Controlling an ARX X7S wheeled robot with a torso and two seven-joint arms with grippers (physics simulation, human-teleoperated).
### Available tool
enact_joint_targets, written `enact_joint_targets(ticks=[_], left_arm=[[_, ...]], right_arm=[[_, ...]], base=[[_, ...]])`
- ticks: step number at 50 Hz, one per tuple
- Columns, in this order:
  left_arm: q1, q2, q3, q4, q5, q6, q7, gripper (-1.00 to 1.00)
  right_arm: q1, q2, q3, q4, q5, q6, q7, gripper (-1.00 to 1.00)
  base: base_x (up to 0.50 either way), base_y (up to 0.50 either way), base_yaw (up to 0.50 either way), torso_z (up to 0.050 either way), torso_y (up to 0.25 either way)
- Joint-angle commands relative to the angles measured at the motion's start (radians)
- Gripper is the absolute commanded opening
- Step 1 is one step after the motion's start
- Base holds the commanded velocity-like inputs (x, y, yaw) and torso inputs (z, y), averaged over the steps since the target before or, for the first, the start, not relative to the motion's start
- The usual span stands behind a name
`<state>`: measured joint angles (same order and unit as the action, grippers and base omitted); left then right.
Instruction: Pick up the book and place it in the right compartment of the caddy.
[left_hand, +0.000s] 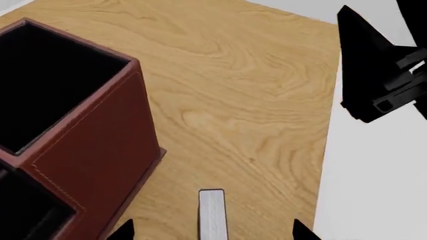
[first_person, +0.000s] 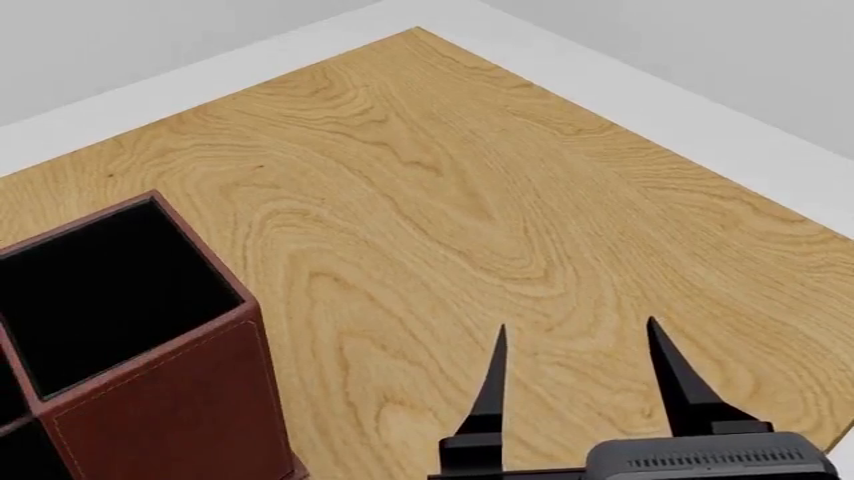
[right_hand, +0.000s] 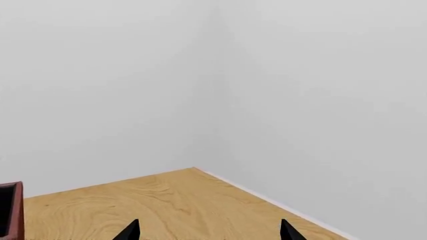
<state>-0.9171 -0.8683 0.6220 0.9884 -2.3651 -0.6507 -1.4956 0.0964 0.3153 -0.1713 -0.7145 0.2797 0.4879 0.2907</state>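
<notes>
Right gripper (first_person: 575, 325): low in the head view at about 5 o'clock, pointing toward 12 o'clock.
Right fingers (first_person: 674, 385): two slim black tapered blades, set well apart with bare gap between them.
Right wrist (first_person: 707, 462): out of view; only the black gripper base shows just behind the fingers.
Left gripper (left_hand: 212, 222): outside the head view; only its own camera shows it.
Left fingers (left_hand: 301, 230): only two dark tips show, spread wide, angled down toward the counter.

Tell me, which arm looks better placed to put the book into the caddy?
Left, probably. The book's pale edge sits between the left end effector's open fingertips, beside the caddy. The right end effector is open, empty, aimed toward the table's far corner.
</notes>
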Motion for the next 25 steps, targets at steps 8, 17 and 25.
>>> enact_joint_targets(ticks=[8, 17, 25], left_arm=[[0.072, 0.026, 0.046, -0.130, 0.128, -0.045, 0.088, 1.00], [0.111, 0.058, 0.076, -0.155, 0.179, -0.045, 0.096, 1.00], [0.145, 0.078, 0.101, -0.176, 0.218, -0.056, 0.123, 1.00]], right_arm=[[-0.001, 0.006, -0.002, 0.009, 0.009, -0.013, 0.002, 1.00], [0.002, 0.006, -0.005, 0.018, 0.013, -0.019, 0.001, 1.00], [0.001, 0.010, -0.004, 0.016, 0.018, -0.022, 0.004, 1.00]], base=[[0.00, 0.00, 0.00, 0.000, 0.000], [0.00, 0.00, 0.00, 0.000, 0.000], [0.00, 0.00, 0.00, 0.000, 0.000]])
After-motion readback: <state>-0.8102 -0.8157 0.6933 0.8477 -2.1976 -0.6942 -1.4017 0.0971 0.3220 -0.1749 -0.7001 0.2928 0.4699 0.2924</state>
